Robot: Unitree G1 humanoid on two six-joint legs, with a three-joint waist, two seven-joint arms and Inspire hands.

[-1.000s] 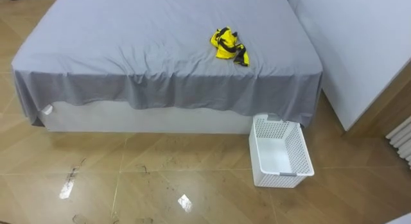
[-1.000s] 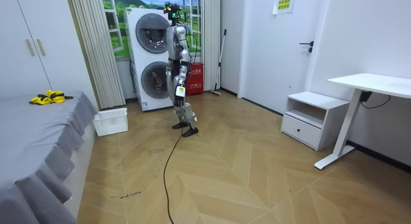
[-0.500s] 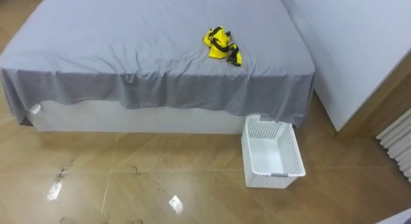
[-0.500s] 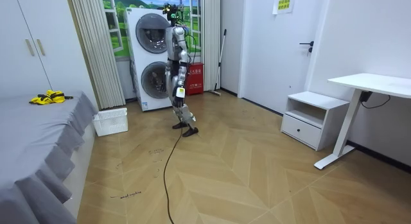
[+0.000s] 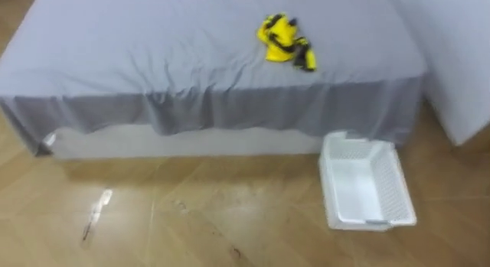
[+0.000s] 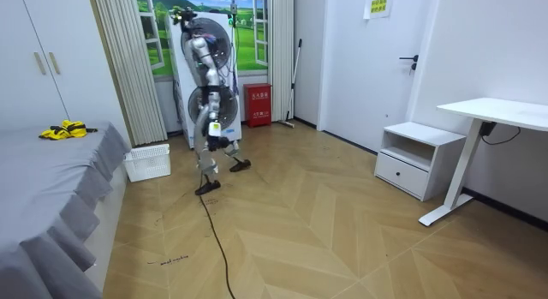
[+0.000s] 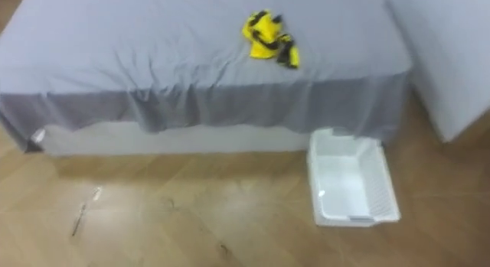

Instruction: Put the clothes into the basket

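The robot has stepped away from the washing machine (image 6: 178,76) toward the bed (image 5: 153,60) and is now mid-stride and leaning forward. The yellow clothes (image 5: 285,42) lie bunched on the bed, close to its near edge. The white basket (image 5: 358,141) stands on the floor just beside the bed's hanging sheet, below the clothes. Open wooden floor (image 5: 191,229) runs along the bed's side. The left hand (image 6: 214,130) hangs by the hip; whether it is clenched or released cannot be told.

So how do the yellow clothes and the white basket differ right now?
The clothes are a crumpled yellow-and-black heap; the basket is a rigid, white, perforated box. The clothes lie up on the bed; the basket stands on the floor beside it, empty. Both sit toward the right of the eye views.
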